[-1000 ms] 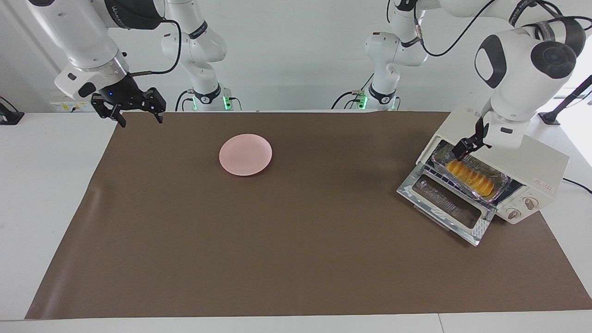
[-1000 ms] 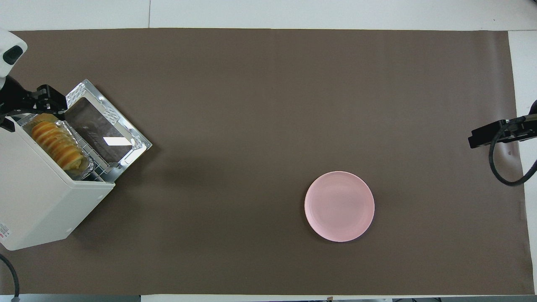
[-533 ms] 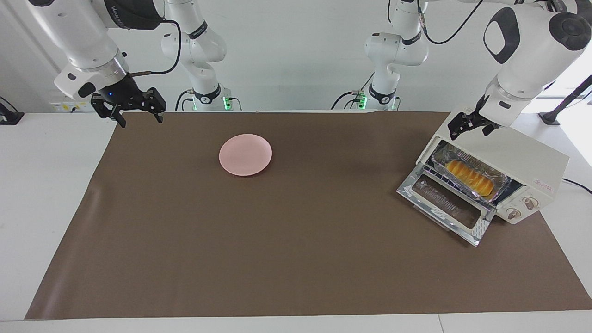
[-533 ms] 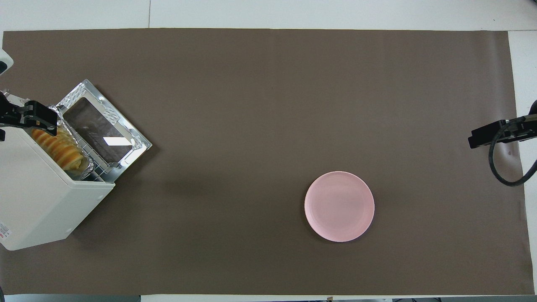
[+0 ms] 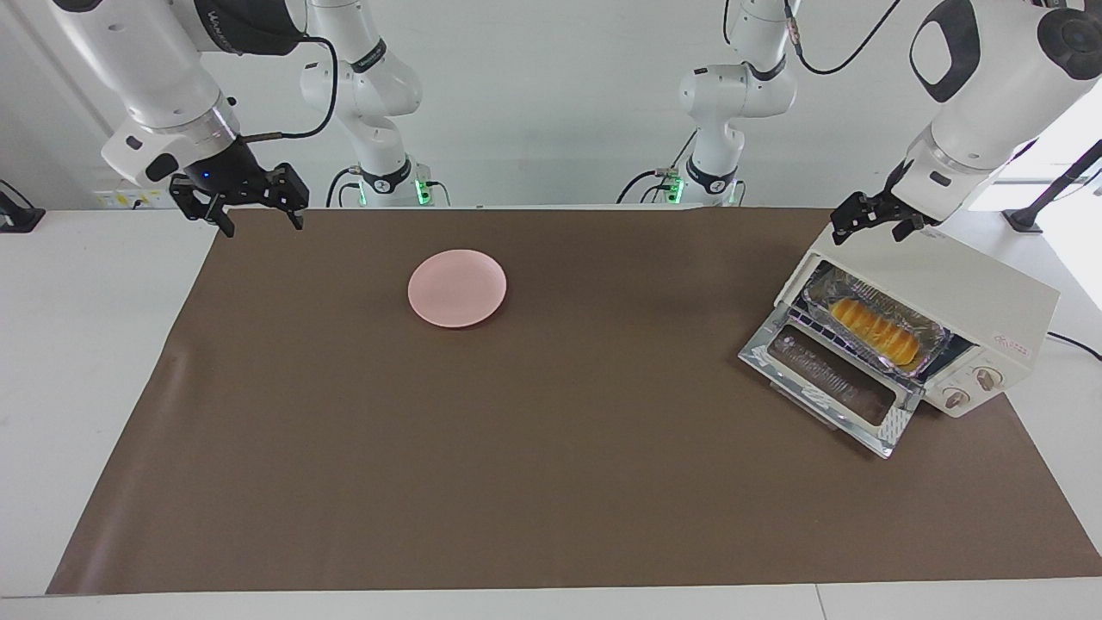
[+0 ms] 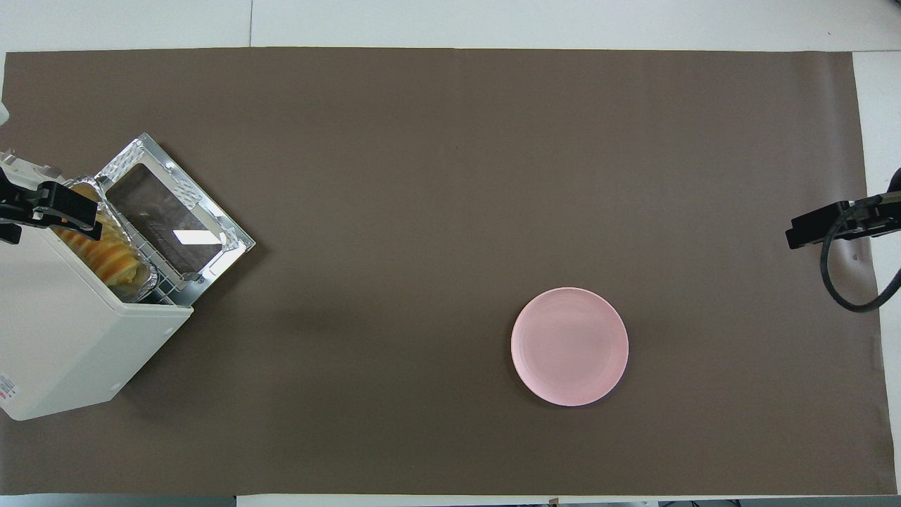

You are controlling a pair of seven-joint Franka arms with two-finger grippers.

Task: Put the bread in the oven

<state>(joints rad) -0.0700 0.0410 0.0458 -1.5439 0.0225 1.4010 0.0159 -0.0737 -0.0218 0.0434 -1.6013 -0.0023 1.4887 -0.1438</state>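
bread (image 6: 105, 257): partly covered overhead by the oven's top and the left gripper (image 6: 42, 211)
oven (image 6: 70, 338): cut off at the overhead picture's edge; knobs unseen there
red label (image 5: 1014, 344): print too small to read
foil tray (image 5: 874, 323): inner end hidden under the oven's roof
rack (image 5: 796, 323): mostly hidden beneath the tray
right gripper (image 6: 823, 229): only a dark bar overhead, rest cut off at the edge
left arm: upper links cut off by the facing picture's top
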